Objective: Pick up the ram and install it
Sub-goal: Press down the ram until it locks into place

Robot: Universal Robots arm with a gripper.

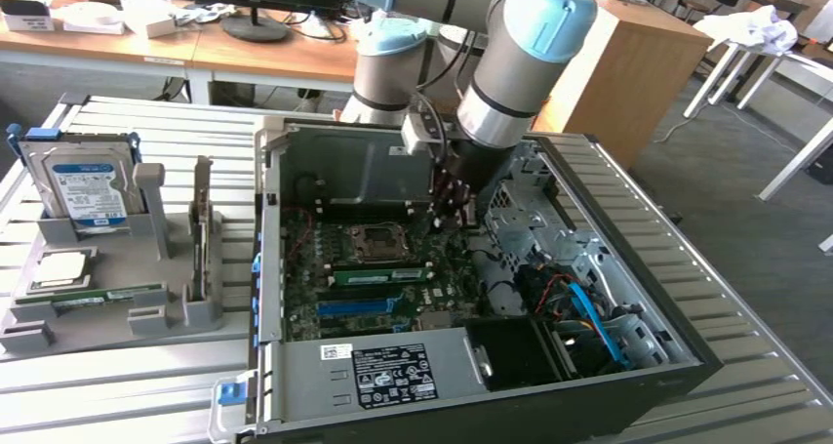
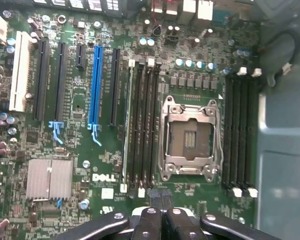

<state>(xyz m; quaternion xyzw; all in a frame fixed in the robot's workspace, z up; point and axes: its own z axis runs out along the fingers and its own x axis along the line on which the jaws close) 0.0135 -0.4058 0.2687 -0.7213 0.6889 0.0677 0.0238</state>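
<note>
The fingers (image 2: 151, 194) are pressed together with nothing seen between them. The gripper (image 1: 454, 220) is hung inside the open computer case (image 1: 677, 339), over the motherboard (image 2: 80, 145). In the wrist view its tips (image 2: 159, 195) are seen near one end of a bank of black memory slots (image 2: 145, 125). The board is not touched.

In the exterior view the processor socket (image 1: 377, 239) is found at about eight o'clock from the gripper. The ram (image 1: 377, 274) is seated on edge in a slot at six o'clock from that socket, apart from the fingers. In the wrist view it is seen as a thin pale strip (image 2: 127, 125) in the slot farthest from the socket (image 2: 190, 137). The blue slot (image 1: 358, 307) is placed at six o'clock from the ram.

At nine o'clock from the case, a grey holder (image 1: 117, 325) is set on the slatted metal desk (image 1: 131, 390). A second green ram stick (image 1: 111, 295) is laid low in it. The hard drive (image 1: 81, 185) is stood at its twelve o'clock end, and the grey upright card (image 1: 202, 231) at its three o'clock side.
</note>
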